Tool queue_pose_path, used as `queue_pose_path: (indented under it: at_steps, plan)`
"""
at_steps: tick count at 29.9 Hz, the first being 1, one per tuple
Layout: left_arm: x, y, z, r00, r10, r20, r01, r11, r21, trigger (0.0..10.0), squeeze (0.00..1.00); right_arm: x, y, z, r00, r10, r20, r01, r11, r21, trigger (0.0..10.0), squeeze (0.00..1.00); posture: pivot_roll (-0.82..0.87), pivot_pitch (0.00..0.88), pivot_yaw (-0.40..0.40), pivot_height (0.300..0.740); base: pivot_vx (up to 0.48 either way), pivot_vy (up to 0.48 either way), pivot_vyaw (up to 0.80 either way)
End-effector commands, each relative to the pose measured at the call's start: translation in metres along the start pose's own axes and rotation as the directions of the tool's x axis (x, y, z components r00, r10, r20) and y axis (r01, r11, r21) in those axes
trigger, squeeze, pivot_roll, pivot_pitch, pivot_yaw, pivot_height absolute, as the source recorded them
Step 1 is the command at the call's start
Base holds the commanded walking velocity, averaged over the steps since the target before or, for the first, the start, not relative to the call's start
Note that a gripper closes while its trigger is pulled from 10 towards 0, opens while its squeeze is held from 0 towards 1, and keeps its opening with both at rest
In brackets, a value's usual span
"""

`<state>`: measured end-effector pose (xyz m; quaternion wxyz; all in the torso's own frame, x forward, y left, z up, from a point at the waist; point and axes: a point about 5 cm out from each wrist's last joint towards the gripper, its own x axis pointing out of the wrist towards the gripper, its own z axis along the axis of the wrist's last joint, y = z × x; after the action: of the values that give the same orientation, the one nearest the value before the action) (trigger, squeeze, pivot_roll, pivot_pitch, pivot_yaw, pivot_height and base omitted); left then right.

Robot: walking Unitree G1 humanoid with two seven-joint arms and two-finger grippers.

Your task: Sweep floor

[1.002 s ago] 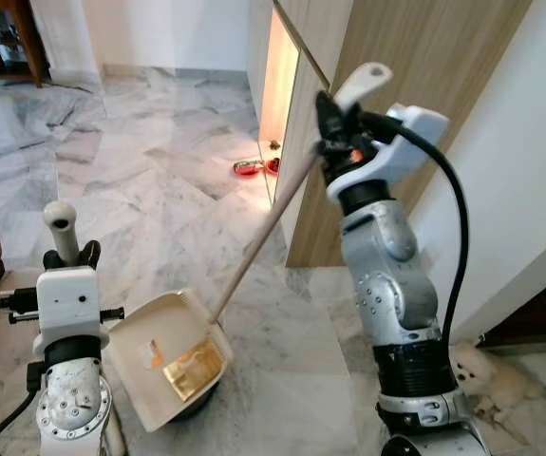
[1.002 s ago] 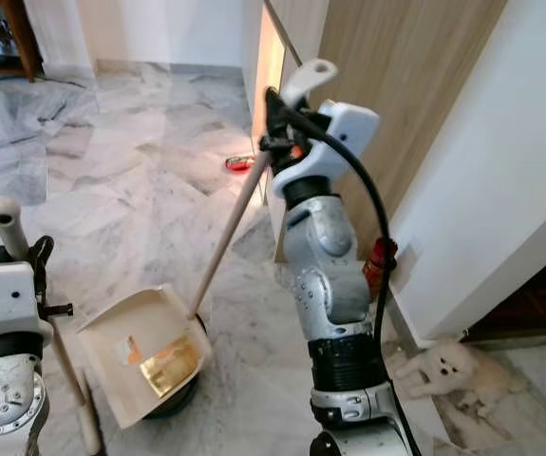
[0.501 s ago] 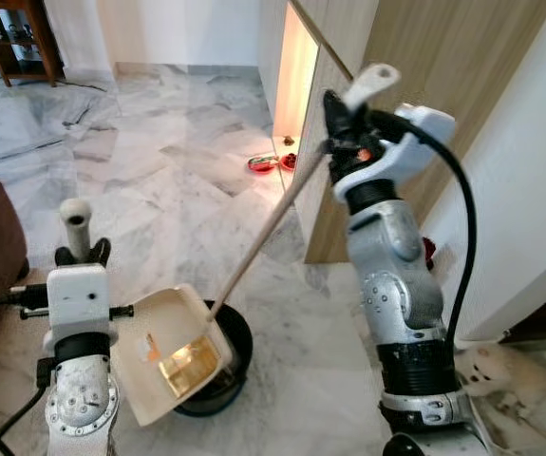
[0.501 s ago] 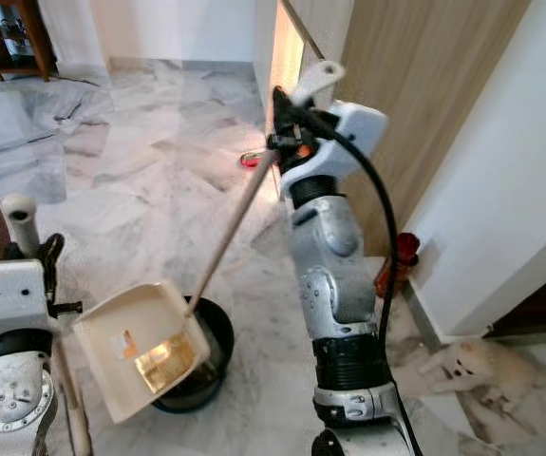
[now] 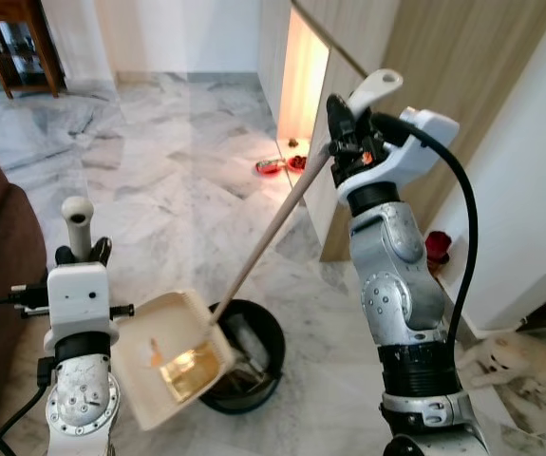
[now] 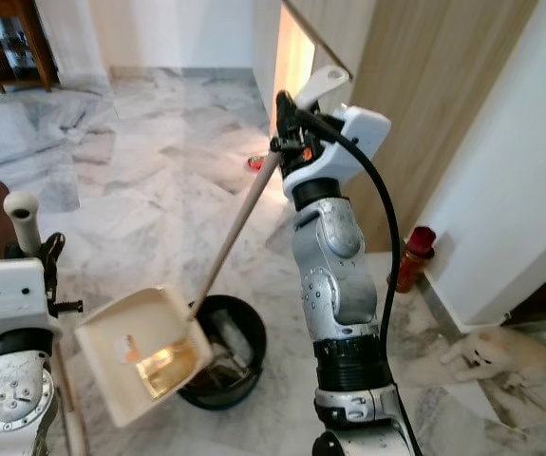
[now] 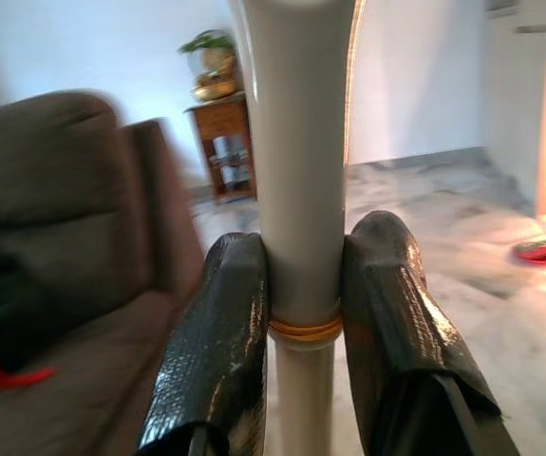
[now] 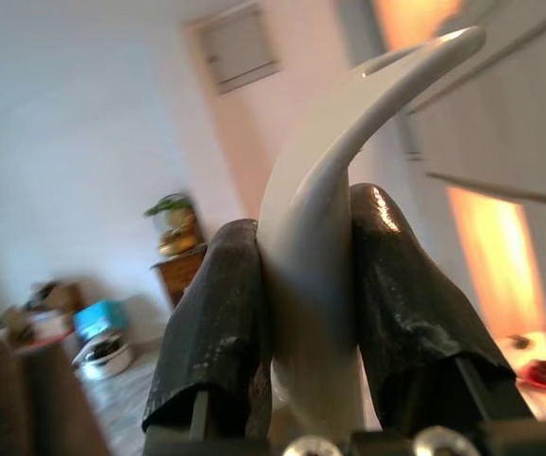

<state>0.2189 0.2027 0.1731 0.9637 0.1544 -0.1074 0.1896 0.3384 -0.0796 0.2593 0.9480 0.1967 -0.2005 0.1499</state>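
While gripped, dustpan (image 5: 173,356) over bin (image 5: 254,366), unlabelled

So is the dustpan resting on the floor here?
No, the dustpan hangs tilted over the black bin, held by its handle in the right end effector.

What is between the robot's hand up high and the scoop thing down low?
A long cream handle runs from the right gripper down to the cream dustpan, which hangs tilted over a black bin, seen in both eye views.
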Motion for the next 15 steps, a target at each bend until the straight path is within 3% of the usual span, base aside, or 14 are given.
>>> queue_pose_path:
  at_steps: [1, 8, 11, 15]
  plan:
    - [0.001, 0.003, 0.008, 0.999, 0.015, 0.040, -0.015, 1.000, 0.008, 10.0, 0.00, 0.005, 0.013, 0.017, 0.996, 0.046, 0.082, -0.049, 0.998, 0.034, 10.0, 0.00, 0.10, 0.041, -0.061, 0.740, 0.000, 0.480, 0.00]
    - [0.001, 0.003, 0.009, 0.999, 0.011, 0.047, -0.011, 1.000, 0.015, 10.0, 0.00, 0.005, 0.014, 0.017, 0.996, 0.046, 0.082, -0.049, 0.998, 0.033, 10.0, 0.00, 0.10, 0.040, -0.062, 0.740, 0.000, 0.480, 0.00]
    - [0.002, -0.008, 0.012, 0.996, -0.056, 0.070, 0.053, 0.998, 0.044, 10.0, 0.00, -0.007, 0.063, 0.027, 0.933, 0.305, 0.191, -0.276, 0.947, -0.164, 10.0, 0.00, 0.10, 0.047, -0.059, 0.740, 0.000, 0.000, 0.00]
    - [0.002, -0.008, 0.012, 0.996, -0.058, 0.070, 0.054, 0.997, 0.056, 10.0, 0.00, -0.007, 0.061, 0.025, 0.937, 0.300, 0.181, -0.272, 0.948, -0.164, 10.0, 0.00, 0.10, 0.048, -0.060, 0.740, 0.000, -0.333, 0.00]
